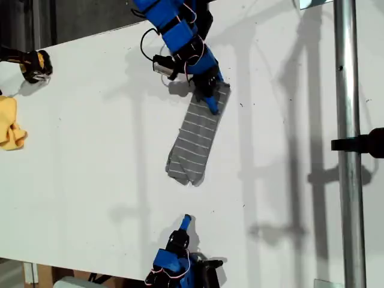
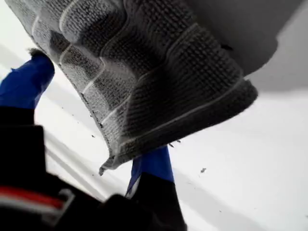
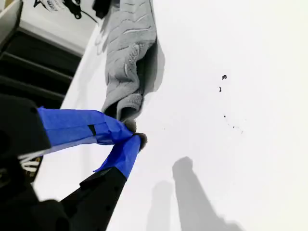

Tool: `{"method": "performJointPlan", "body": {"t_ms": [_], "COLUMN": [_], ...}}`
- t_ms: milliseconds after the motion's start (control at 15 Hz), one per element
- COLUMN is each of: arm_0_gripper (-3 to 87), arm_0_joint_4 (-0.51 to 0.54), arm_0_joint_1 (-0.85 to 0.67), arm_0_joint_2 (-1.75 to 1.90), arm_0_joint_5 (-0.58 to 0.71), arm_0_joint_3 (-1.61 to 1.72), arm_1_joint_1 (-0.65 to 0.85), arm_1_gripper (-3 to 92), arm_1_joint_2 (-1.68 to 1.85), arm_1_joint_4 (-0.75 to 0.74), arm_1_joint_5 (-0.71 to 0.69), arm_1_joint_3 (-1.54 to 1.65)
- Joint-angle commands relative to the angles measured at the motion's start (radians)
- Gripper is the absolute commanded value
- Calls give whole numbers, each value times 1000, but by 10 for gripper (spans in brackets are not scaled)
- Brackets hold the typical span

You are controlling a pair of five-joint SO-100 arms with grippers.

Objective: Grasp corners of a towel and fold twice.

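Observation:
The grey striped towel (image 1: 195,141) lies folded into a long narrow strip in the middle of the white table (image 1: 90,156), running from upper right to lower left in the exterior view. My first gripper (image 1: 209,99) is shut on its far end, and in the first wrist view the towel (image 2: 154,72) hangs between the blue fingers (image 2: 29,82), lifted a little off the table. My second gripper (image 1: 186,219) is shut on nothing near the table's front edge, short of the strip's near end. The second wrist view shows its tips (image 3: 134,138) pressed together, with the towel (image 3: 127,53) beyond them.
A small yellow cloth (image 1: 11,123) lies at the exterior view's left edge, with a black and yellow object (image 1: 35,65) behind it. A metal pole (image 1: 348,144) with a black clamp (image 1: 366,143) runs down the exterior view's right side.

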Motion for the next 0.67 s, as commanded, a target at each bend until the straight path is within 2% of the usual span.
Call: {"method": "performJointPlan", "body": {"t_ms": [0,133,200,333,600], "arm_0_gripper": [-15,-15,-15,-15,-15], "arm_0_joint_4": [6,8,8,8,8], "arm_0_joint_1": [14,18,20,20,15], "arm_0_joint_2": [8,8,8,8,8], "arm_0_joint_5": [0,-3,-3,-2,2], "arm_0_joint_3": [2,2,2,2,2], "arm_1_joint_1": [58,66,64,54,18], "arm_1_gripper": [279,72,34,0,0], "arm_1_joint_2": [72,109,120,158,284], "arm_1_joint_4": [67,126,152,189,308], "arm_1_joint_5": [-29,-17,-14,-28,-54], "arm_1_joint_3": [-28,-25,-29,-31,-83]}}
